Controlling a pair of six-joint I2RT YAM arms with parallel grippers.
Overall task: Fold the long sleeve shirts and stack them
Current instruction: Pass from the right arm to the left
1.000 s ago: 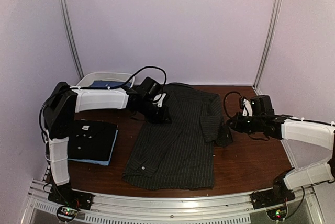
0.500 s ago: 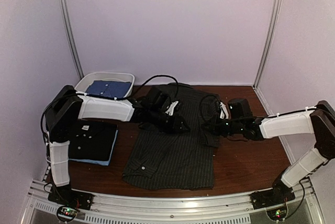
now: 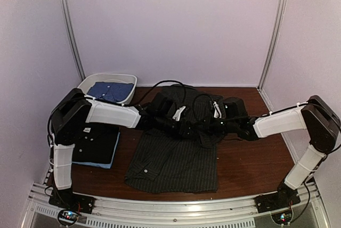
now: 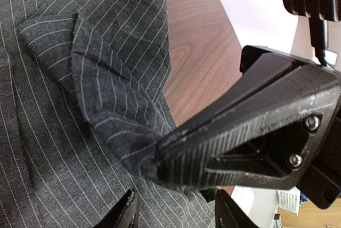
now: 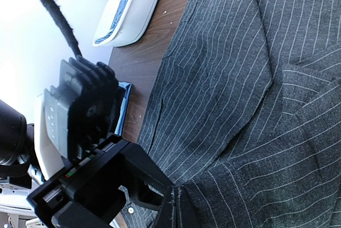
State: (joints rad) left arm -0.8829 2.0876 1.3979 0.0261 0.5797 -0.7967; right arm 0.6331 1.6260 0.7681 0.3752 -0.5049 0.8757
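A dark charcoal pinstriped long sleeve shirt (image 3: 173,159) lies flat in the middle of the table. My right gripper (image 3: 205,131) reaches in from the right and is shut on a fold of its sleeve (image 4: 106,95), held over the shirt's chest; in the right wrist view the right gripper (image 5: 177,209) pinches the striped cloth. My left gripper (image 3: 187,128) hovers just left of it. In the left wrist view the left gripper (image 4: 176,214) is open, with a raised fold of the shirt (image 4: 53,132) close by. A folded black shirt (image 3: 95,140) lies at the left on a light blue one (image 3: 90,162).
A white tub (image 3: 90,81) at the back left holds a blue shirt (image 3: 111,90). Bare brown table (image 3: 256,159) shows to the right of the pinstriped shirt. Both arms cross above the shirt's upper half, their grippers almost touching.
The right gripper has carried the sleeve leftward over the shirt's body. The left arm has swung right to meet it, and its jaws have opened.
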